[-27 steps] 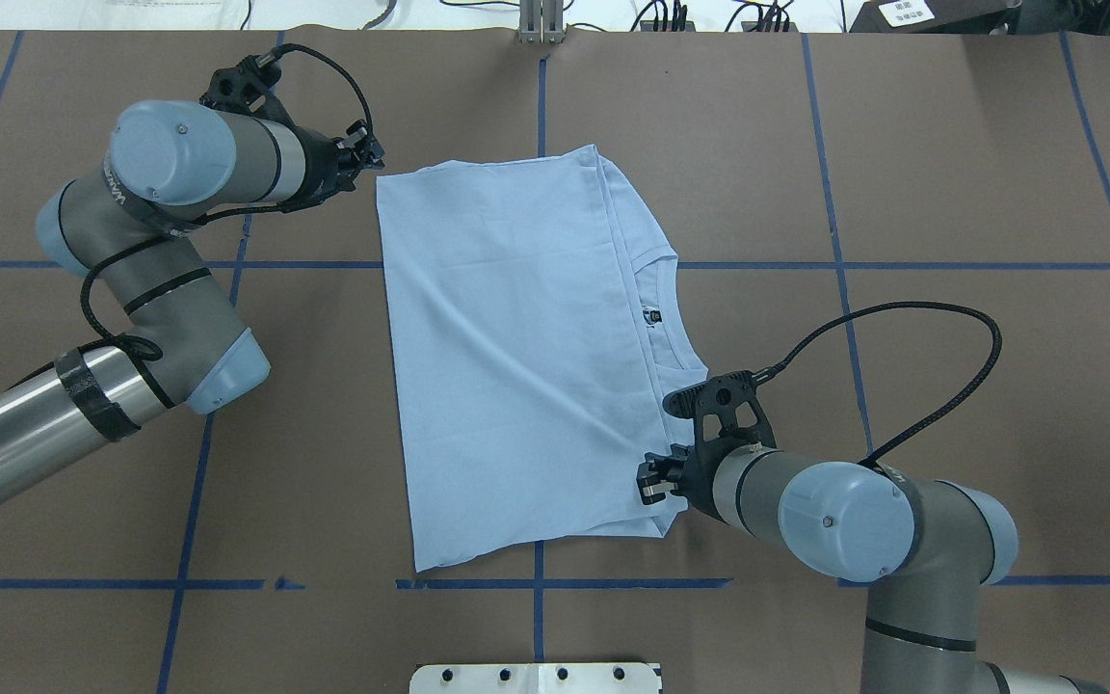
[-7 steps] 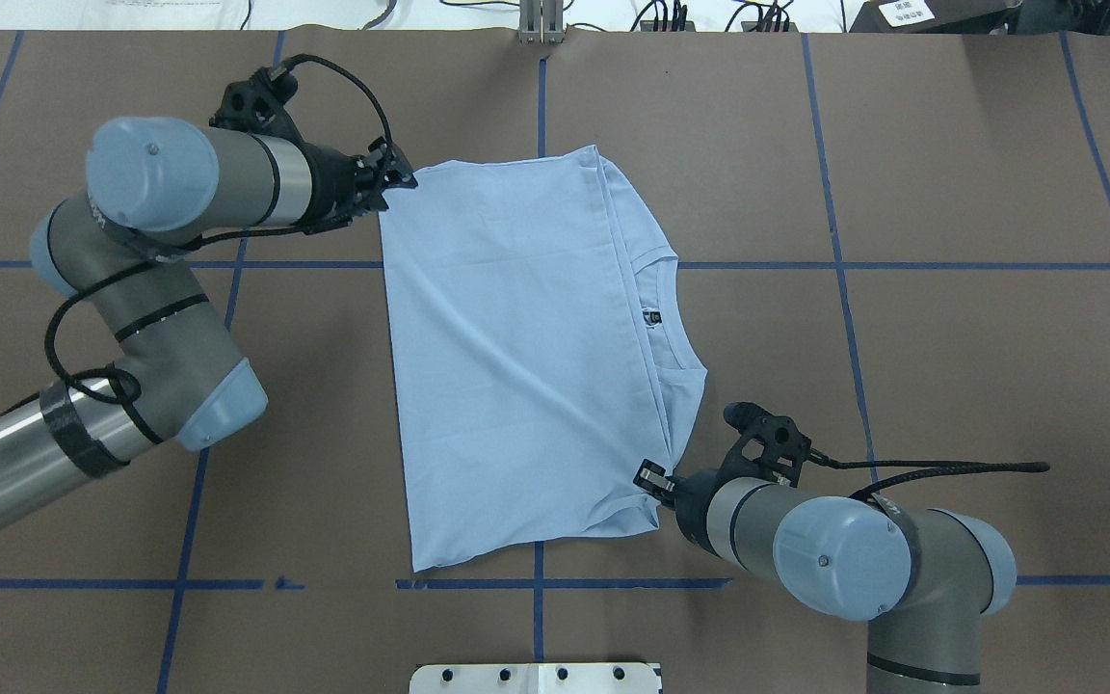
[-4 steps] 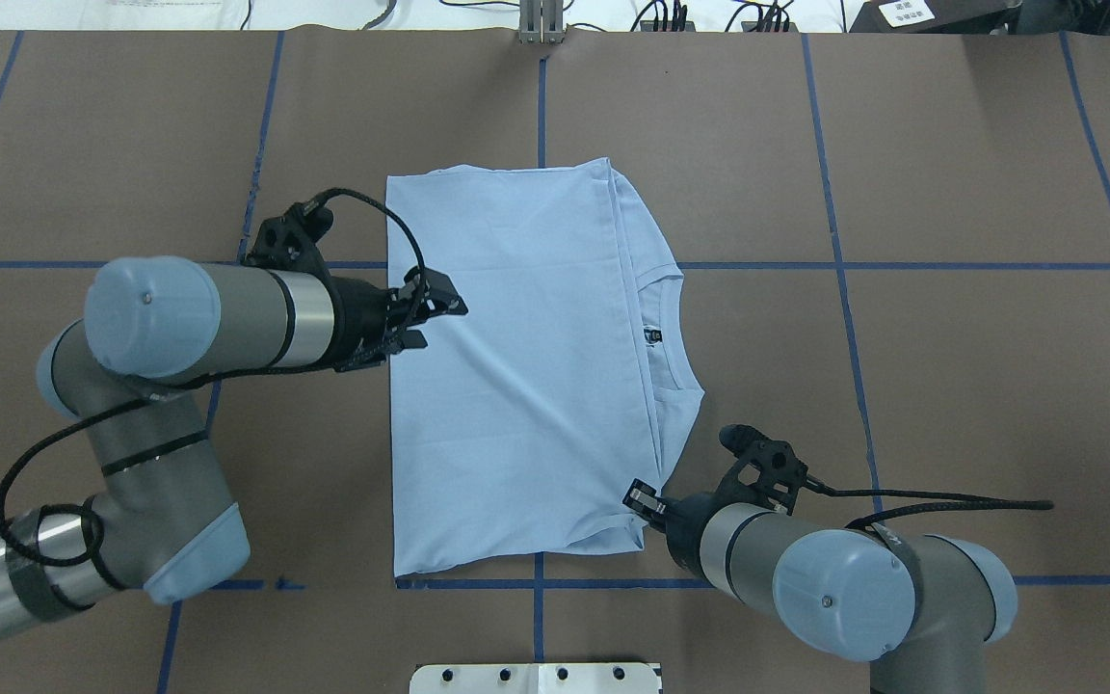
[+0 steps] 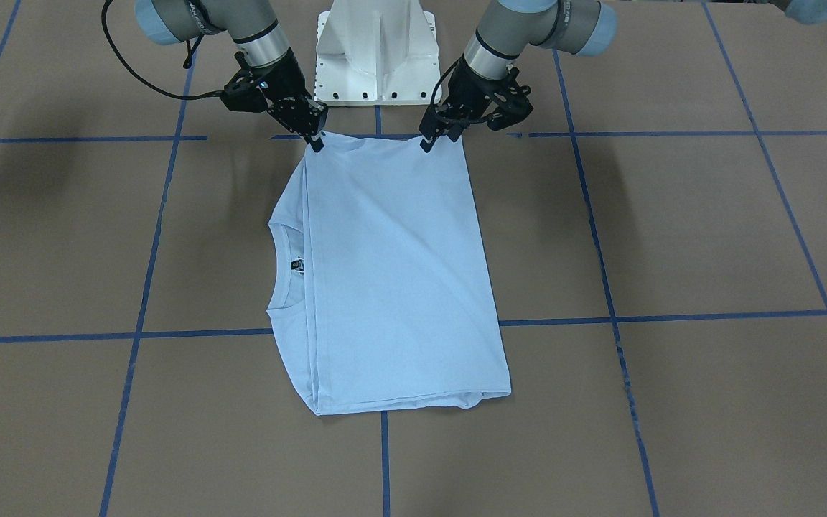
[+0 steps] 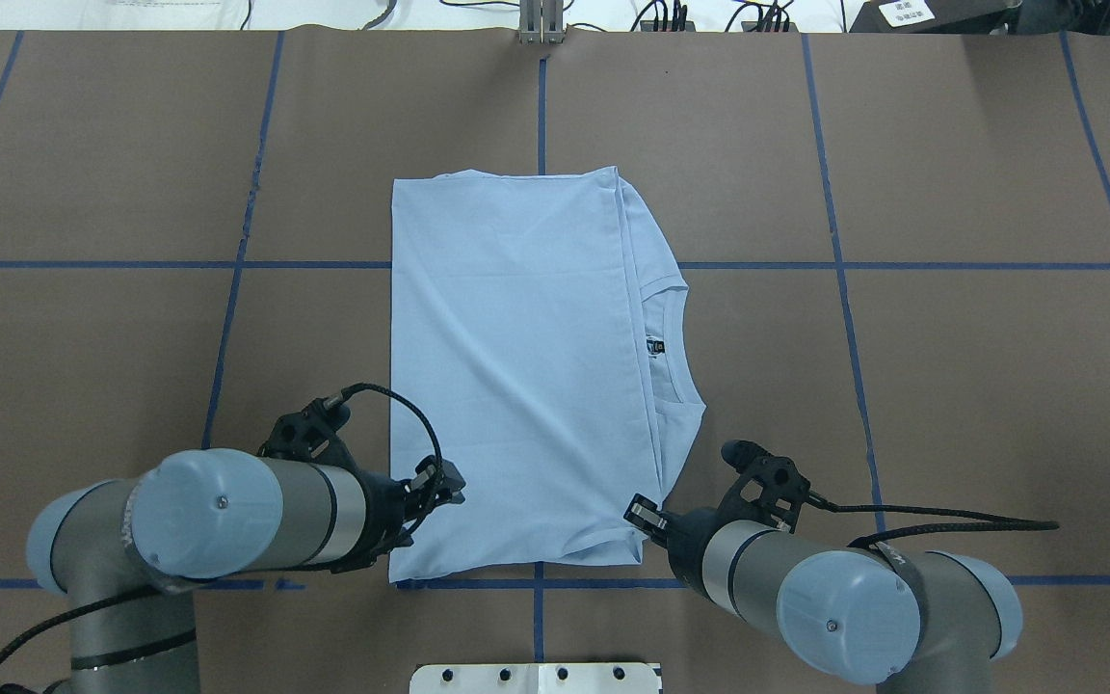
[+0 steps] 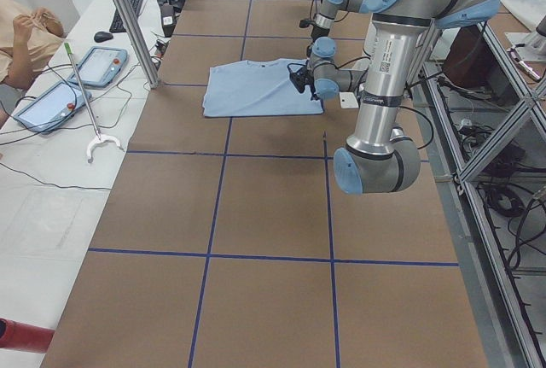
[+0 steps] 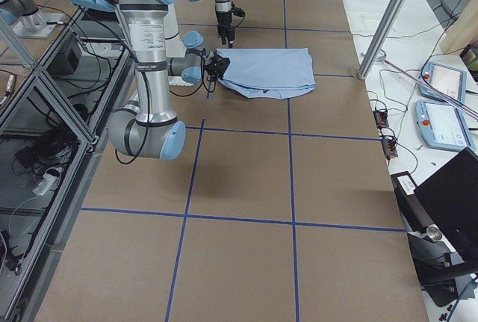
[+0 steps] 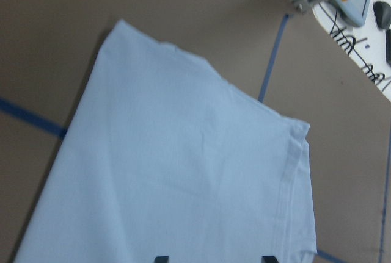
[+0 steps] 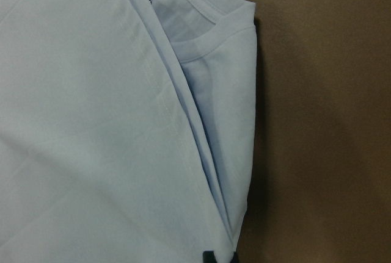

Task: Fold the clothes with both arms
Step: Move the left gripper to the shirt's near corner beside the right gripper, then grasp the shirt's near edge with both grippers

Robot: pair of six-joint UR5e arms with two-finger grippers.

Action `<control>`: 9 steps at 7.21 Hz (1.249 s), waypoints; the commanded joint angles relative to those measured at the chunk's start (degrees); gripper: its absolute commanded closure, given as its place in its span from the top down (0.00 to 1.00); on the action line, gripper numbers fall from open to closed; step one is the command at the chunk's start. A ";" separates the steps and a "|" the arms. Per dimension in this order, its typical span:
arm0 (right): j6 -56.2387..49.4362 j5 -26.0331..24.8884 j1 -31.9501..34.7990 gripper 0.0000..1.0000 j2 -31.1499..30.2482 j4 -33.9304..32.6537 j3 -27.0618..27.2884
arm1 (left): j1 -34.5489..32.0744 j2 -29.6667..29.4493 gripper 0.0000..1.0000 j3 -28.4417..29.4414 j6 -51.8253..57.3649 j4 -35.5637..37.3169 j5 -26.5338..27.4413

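Bottom of frame: right tool (image 5: 640, 511) pinches the T-shirt (image 5: 516, 366)'s near corner, left tool (image 5: 441, 487) spread at the other; shirt lies lengthwise upward.

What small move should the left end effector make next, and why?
Probably shut the black left end effector on the robot-side corner of the light blue short-sleeved T-shirt. Its jaws stand apart over that corner, while the right end effector seems to pinch the other robot-side corner.

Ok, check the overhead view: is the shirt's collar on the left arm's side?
No, the collar lies along the T-shirt's edge on the side of the right hand.
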 commanded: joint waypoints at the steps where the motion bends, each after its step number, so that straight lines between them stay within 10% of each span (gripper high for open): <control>1: 0.01 -0.46 -0.21 0.00 -0.12 0.00 0.06 | 2.40 2.06 0.76 -0.54 -1.87 2.04 2.36; 9: -0.08 -1.61 -0.66 0.00 -0.03 0.00 0.14 | 3.37 2.42 0.61 0.95 -3.02 2.04 2.36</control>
